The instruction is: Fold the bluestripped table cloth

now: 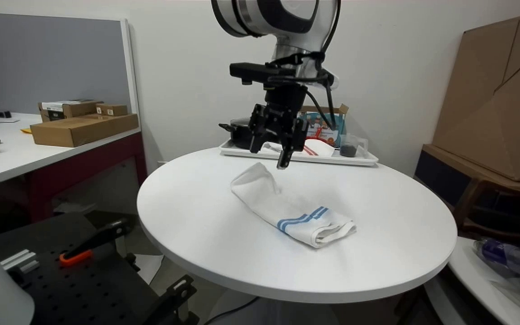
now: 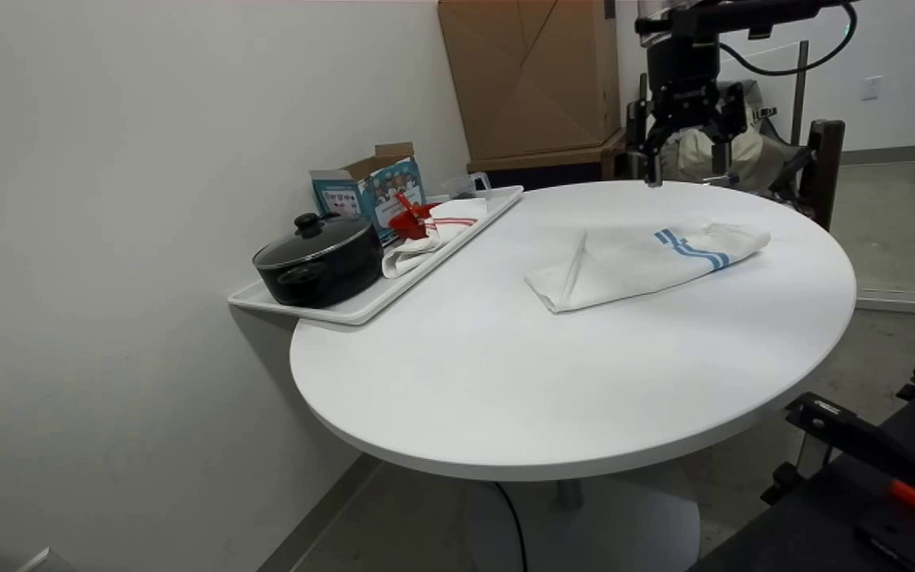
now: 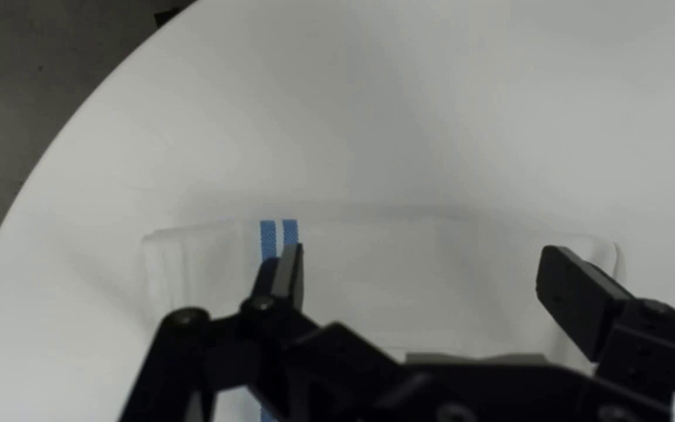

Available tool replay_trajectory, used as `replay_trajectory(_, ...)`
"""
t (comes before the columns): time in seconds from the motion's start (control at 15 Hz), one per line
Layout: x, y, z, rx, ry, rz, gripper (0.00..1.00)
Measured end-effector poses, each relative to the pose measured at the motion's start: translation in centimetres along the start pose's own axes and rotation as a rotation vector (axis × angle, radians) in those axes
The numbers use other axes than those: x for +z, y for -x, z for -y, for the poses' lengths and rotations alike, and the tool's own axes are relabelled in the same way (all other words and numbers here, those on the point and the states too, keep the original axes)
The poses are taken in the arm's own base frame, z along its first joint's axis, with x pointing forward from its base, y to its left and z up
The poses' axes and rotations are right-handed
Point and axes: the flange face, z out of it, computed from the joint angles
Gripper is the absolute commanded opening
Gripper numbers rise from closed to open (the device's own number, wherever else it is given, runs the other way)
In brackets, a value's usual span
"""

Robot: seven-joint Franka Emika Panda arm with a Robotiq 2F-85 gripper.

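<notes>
While, in an exterior view, the blue-striped cloth lies folded on the desk, banded end near right, a shallow pinch could lift only top layers and undo the folds. Claw hangs clear above, spread wide, holding nothing; tray beyond.

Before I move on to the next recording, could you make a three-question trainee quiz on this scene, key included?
1. Count: in the wrist view, how many blue stripes show side by side on the cloth?
2. Multiple choice: where does the black pot stand? A: on the floor. B: on the white tray. C: on the cloth.
3. True or false: the fingers stand apart, clear of the cloth.

Key: 1. Two. 2. B. 3. True.
</notes>
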Motion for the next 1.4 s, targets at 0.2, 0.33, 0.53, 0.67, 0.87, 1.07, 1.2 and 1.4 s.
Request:
replay_trajectory(0.2, 1.0, 0.0, -2.6, 0.009, -0.004, 0.008, 1.00)
replay_trajectory(0.33, 1.6, -0.2, -4.4, 0.026, -0.006, 0.006, 1.00)
replay_trajectory(0.53, 2.2, -0.5, -7.5, 0.062, -0.009, 0.004, 1.00)
replay_trajectory(0.67, 2.7, -0.7, -9.6, 0.081, -0.010, 0.007, 1.00)
replay_trajectory(0.87, 3.2, -1.6, -11.9, 0.100, -0.001, 0.012, 1.00)
replay_trajectory(1.07, 3.7, -3.1, -12.8, 0.092, 0.027, 0.013, 1.00)
replay_trajectory(1.2, 4.3, -4.5, -13.0, 0.079, 0.047, -0.002, 1.00)
replay_trajectory(1.4, 5.4, -6.4, -13.2, 0.073, 0.067, -0.036, 1.00)
